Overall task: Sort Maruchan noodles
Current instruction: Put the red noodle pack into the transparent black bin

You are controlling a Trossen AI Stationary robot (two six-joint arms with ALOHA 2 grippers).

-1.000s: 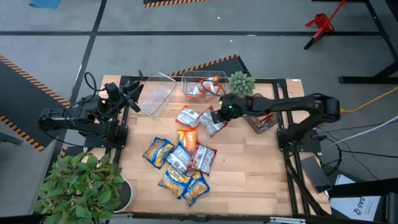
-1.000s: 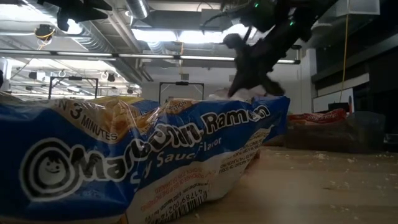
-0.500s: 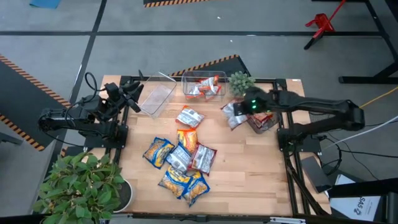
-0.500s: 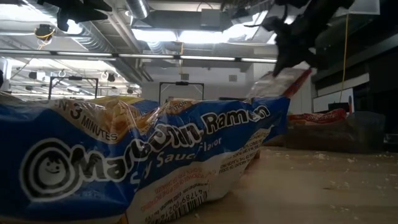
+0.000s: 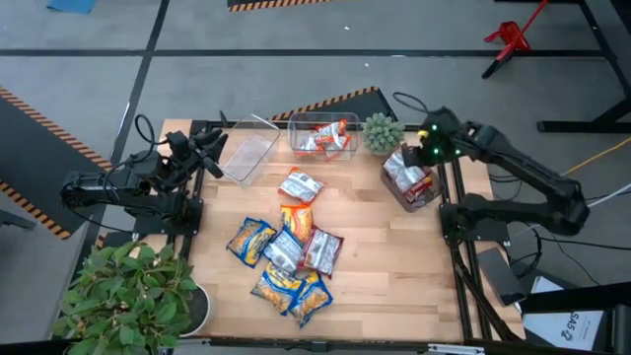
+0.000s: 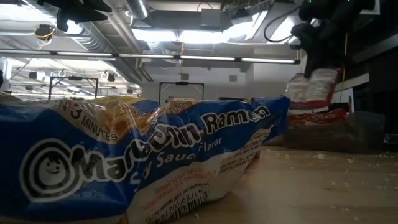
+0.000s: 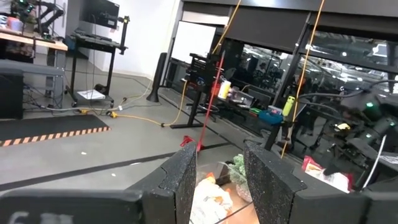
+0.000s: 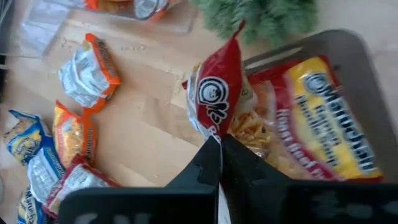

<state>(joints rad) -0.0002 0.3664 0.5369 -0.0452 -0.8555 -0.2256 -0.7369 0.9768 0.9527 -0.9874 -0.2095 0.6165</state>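
Several Maruchan noodle packets [image 5: 288, 251] lie in a loose pile on the wooden table, in yellow-and-blue, orange and red. One blue packet [image 6: 137, 162] fills the low view's foreground. My right gripper [image 5: 419, 158] hovers over the right clear bin [image 5: 419, 197], shut on a red-and-silver packet [image 8: 217, 93]. The same packet [image 6: 314, 87] hangs above that bin in the low view. A red-and-yellow packet [image 8: 311, 124] lies inside the bin. My left gripper [image 7: 221, 180] is open, waiting at the table's far left corner beside an empty clear bin [image 5: 246, 156]. My right gripper pinches the red-and-silver packet between its two fingers at one end [image 8: 214, 134], coming from above. The packet is lifted clear and hangs below the fingers [image 6: 320, 46], over the right bin.
A middle clear bin [image 5: 340, 148] at the far edge holds orange packets. A small green spiky plant [image 5: 383, 131] stands between it and the right bin. A leafy potted plant [image 5: 133, 296] sits at the table's near left corner. Bare wood shows at the table's near right.
My right gripper, staying shut on the red-and-silver packet, has carried it up from the table's middle and toward the right edge, ending above the right bin. The packet is now lifted clear and hanging. The pile has stayed where it was.
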